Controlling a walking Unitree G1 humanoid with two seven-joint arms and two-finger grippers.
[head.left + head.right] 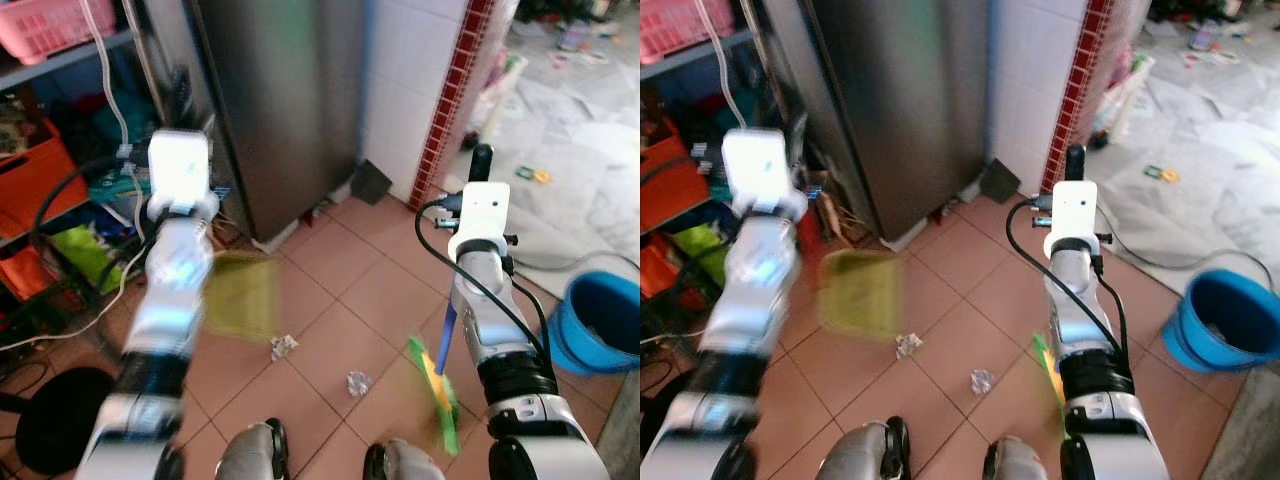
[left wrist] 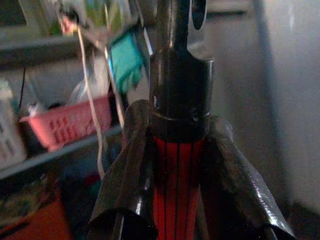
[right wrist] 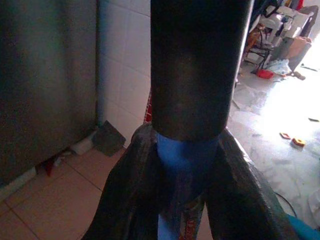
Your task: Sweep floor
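Here, your left gripper [image 2: 177, 200] is clamped on a red handle with a dark cap [image 2: 175, 95], its two fingers [image 2: 127, 165] pressed against either side. In the head views that arm is smeared by motion blur, so you cannot see the fingers there. Below it hangs a yellow-green dustpan [image 1: 243, 295], also blurred, just above the terracotta tile floor [image 1: 330, 260].

Your right gripper [image 3: 182, 200] is shut around a blue broom handle [image 3: 182, 165], whose black upper end [image 3: 197, 65] blocks much of the wrist camera. From the head, the blue shaft [image 1: 447, 330] runs down beside the right forearm to green and yellow bristles [image 1: 438, 385] near the floor, partly hidden behind the arm and too soft to read clearly.

Two crumpled bits of litter lie on the tiles between the arms: one [image 1: 283, 347] just right of the dustpan, another [image 1: 358, 382] nearer you, left of the bristles. Your two feet [image 1: 255, 455] are cut off at the near edge.

Farther away stands a steel refrigerator [image 1: 285, 100], with cluttered shelves [image 1: 60, 60] to its left. A blue bucket [image 1: 600, 320] sits at the right, cut by the frame.
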